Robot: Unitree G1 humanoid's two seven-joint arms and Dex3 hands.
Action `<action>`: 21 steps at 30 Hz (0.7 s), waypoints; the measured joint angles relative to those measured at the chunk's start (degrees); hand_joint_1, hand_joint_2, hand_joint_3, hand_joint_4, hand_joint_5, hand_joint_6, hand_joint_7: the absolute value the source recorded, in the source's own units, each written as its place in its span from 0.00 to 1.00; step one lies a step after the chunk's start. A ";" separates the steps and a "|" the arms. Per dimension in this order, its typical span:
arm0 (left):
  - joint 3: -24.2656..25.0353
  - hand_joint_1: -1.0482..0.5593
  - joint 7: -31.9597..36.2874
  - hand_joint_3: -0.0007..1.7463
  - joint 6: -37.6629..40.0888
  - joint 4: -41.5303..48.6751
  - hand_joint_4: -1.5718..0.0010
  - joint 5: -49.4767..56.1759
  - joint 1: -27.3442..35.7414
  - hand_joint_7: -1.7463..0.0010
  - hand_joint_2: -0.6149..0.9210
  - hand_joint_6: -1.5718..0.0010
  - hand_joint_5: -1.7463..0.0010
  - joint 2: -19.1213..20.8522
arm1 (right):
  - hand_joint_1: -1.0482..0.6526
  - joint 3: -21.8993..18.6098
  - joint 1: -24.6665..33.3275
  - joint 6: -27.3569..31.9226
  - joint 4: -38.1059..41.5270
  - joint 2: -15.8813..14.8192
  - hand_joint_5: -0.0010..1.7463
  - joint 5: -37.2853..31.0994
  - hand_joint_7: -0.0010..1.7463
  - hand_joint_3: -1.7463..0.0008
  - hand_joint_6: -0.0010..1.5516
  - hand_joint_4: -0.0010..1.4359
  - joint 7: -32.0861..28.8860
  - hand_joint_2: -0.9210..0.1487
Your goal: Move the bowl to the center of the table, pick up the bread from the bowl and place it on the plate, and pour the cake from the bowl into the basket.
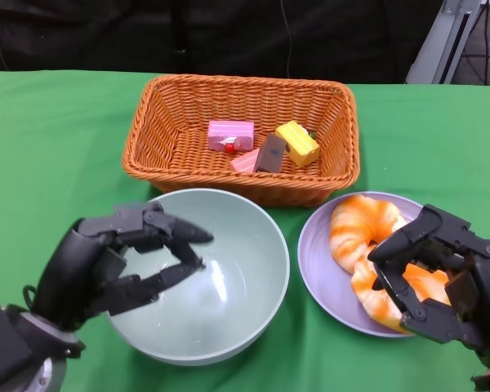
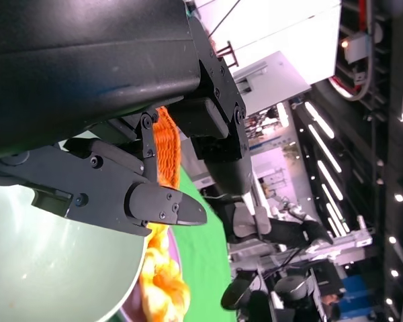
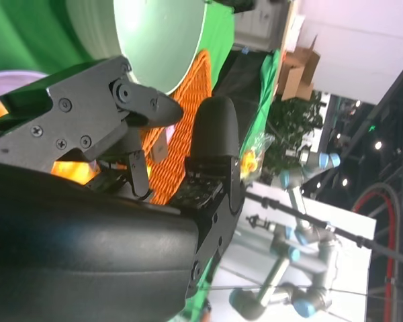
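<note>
Bowl: pale green, empty, tabletop centre, likely rigid, smooth, slippery; hold at rim. Bread on plate, soft; cakes in basket, light. Left hand over bowl, right hand over bread: fingers apart, holding nothing.

Both hands, left hand & right hand, are matte black w/ rounded glossy shells, angular jointed fingers studded w/ small round screws, a dimpled grip pad on the right's thumb, on silver forearms w/ a thin black cable by the left wrist.
</note>
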 measured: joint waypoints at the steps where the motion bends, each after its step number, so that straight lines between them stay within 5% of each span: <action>1: 0.07 0.59 -0.09 0.19 0.98 -0.88 0.53 0.09 0.48 0.40 1.00 0.51 0.17 -0.29 | 0.57 0.00 0.00 0.69 -0.60 -0.06 0.81 0.68 0.66 0.51 0.46 0.51 0.58 0.29; 13: 1.24 0.59 -7.97 0.22 7.32 -5.36 0.51 -1.34 2.09 0.35 1.00 0.51 0.13 -0.30 | 0.55 1.64 -0.08 6.63 -6.10 -0.16 0.82 4.95 0.68 0.48 0.47 0.52 5.38 0.34; 21: 3.15 0.60 -10.95 0.40 11.78 -8.43 0.51 -1.75 2.32 0.32 0.89 0.53 0.12 0.16 | 0.53 3.55 0.34 10.57 -9.68 -0.07 0.84 5.88 0.70 0.56 0.45 0.51 6.16 0.26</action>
